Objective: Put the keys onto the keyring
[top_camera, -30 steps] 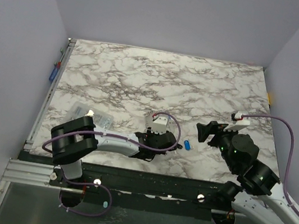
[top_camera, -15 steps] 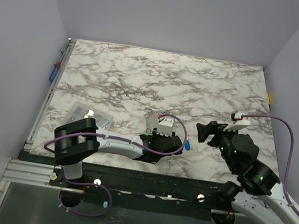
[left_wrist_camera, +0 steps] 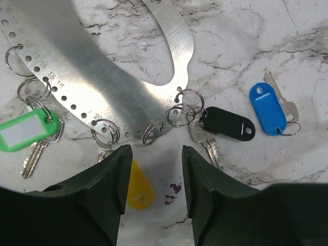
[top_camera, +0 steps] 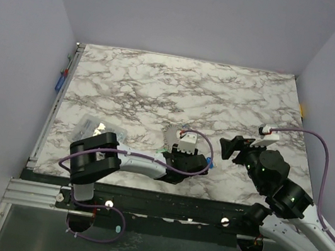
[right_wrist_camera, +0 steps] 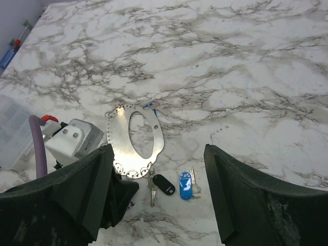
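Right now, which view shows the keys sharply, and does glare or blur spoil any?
Left wrist: blue-tagged key crisp, left gripper's fingers dark and soft-edged. Right wrist: a bright glint at the far rim of the keyring, keys tiny. Top external: evenly lit, keys too small to read.

Marble-patterned table (top_camera: 161,86): white with grey-brown veining, enclosed by plain lavender walls (top_camera: 191,15) on three sides. Clear plastic box (top_camera: 91,125) lies flat near the table's front-left corner. Small blue object (top_camera: 60,82) sits at the left edge; small orange piece (top_camera: 302,109) at the right edge. Aluminium rail (top_camera: 29,191) runs below the near edge.
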`<state>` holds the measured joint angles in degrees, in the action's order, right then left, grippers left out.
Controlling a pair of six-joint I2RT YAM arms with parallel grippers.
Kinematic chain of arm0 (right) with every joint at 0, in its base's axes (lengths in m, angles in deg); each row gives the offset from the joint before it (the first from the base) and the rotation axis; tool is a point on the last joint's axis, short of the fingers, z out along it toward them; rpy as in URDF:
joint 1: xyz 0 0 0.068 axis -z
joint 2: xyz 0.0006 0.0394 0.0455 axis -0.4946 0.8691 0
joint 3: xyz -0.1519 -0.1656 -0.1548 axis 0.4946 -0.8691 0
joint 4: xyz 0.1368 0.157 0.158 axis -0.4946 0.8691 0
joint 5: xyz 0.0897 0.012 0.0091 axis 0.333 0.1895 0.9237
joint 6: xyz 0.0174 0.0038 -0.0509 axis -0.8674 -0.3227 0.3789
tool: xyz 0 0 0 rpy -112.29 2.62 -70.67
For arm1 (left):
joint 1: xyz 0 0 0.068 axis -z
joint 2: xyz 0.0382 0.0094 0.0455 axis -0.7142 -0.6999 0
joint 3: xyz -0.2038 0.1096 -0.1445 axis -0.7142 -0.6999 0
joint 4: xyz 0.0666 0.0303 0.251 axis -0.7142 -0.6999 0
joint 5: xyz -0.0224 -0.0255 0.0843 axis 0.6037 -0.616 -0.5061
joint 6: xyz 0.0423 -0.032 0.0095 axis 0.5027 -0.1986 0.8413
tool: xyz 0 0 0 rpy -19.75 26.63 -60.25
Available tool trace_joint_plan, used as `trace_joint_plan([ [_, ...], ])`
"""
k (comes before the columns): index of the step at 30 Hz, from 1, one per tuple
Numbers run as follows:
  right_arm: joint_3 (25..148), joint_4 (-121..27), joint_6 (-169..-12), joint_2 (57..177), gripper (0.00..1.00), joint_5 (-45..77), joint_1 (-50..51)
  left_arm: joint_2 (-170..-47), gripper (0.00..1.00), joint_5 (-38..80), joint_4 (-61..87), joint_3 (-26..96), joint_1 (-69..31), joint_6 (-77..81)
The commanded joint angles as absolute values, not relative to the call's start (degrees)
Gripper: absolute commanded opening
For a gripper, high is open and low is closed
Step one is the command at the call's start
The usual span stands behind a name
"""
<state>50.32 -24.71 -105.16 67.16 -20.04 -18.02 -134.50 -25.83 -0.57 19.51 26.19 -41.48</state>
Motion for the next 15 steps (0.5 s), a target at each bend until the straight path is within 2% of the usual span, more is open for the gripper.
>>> trace_joint_plan([
  [1, 50.9, -23.8, -105.3, 67.2, 0.80, -19.2, -18.3, -135.0, 0.50, -28.3, -0.8, 19.8, 26.5, -39.9],
  [8, 51.1, -23.9, -105.5, 67.9, 0.80, -18.8, -18.3, -136.7, 0.44, -27.7, 2.4, 19.3, 26.4, -36.6],
  [15, 51.3, -23.4, -105.6, 67.9, 0.80, -18.9, -18.3, -138.3, 0.43, -28.1, 4.1, 19.1, 26.3, -35.0],
])
